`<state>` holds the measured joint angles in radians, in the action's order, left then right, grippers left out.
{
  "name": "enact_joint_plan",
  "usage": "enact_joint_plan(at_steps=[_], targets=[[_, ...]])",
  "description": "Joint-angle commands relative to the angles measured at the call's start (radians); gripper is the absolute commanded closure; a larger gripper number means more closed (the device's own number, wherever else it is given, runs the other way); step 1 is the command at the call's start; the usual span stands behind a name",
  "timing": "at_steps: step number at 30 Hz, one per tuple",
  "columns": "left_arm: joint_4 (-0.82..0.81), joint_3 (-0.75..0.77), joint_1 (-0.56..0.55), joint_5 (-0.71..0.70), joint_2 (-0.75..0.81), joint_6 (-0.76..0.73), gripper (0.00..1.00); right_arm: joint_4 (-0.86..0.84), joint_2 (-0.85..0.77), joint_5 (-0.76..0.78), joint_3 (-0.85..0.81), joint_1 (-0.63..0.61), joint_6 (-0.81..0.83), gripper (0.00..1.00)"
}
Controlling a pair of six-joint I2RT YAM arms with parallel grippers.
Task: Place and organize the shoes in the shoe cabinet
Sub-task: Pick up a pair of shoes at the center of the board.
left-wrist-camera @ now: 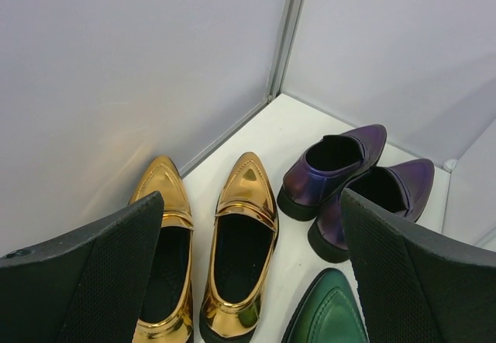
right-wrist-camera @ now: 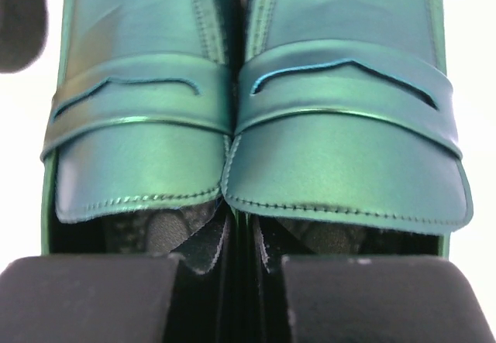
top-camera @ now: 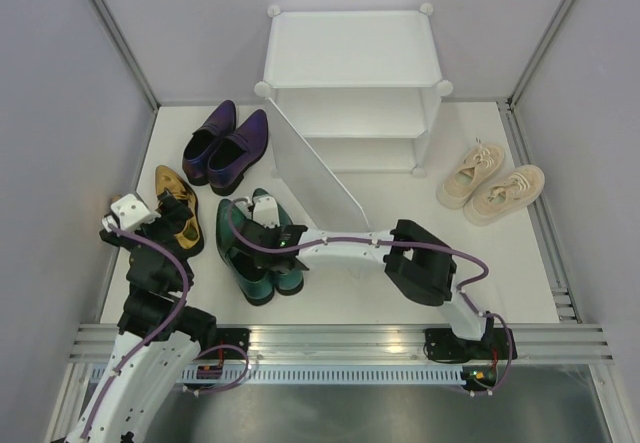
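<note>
The glossy dark green loafers [top-camera: 250, 255] stand side by side near the table's front. My right gripper [top-camera: 272, 235] has one finger inside each shoe. In the right wrist view the loafers [right-wrist-camera: 333, 149] fill the frame, and the gripper [right-wrist-camera: 232, 281] is shut on their two touching inner walls. My left gripper [top-camera: 170, 213] hangs open over the gold loafers [top-camera: 185, 228] and holds nothing. The left wrist view has the gold loafers [left-wrist-camera: 240, 234] between its wide-apart fingers [left-wrist-camera: 93, 281]. The white shoe cabinet [top-camera: 350, 63] stands at the back, with its shelves bare as far as I can see.
The cabinet's frosted door panel [top-camera: 312, 171] swings out toward the green loafers. Dark purple pointed shoes [top-camera: 228, 143] sit left of the cabinet and also show in the left wrist view [left-wrist-camera: 341, 173]. Beige sneakers [top-camera: 490, 185] lie at the right. Grey walls enclose the table.
</note>
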<state>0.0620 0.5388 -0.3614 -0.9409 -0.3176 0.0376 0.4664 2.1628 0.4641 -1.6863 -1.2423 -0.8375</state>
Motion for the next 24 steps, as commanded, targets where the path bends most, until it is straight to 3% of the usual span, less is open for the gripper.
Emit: enact_joint_plan(at_steps=[1,15,24], targets=[[-0.001,0.009,0.002,0.013,0.009,0.012,0.04,0.0,-0.118,-0.022,0.046,-0.016,0.006,0.99],[-0.002,0.013,0.002,-0.035,0.031,0.025,0.04,-0.081,-0.54,-0.048,0.209,-0.054,0.078,0.99],[-0.004,0.013,0.002,-0.071,0.035,0.031,0.04,-0.106,-0.805,-0.048,0.12,-0.121,0.187,0.99]])
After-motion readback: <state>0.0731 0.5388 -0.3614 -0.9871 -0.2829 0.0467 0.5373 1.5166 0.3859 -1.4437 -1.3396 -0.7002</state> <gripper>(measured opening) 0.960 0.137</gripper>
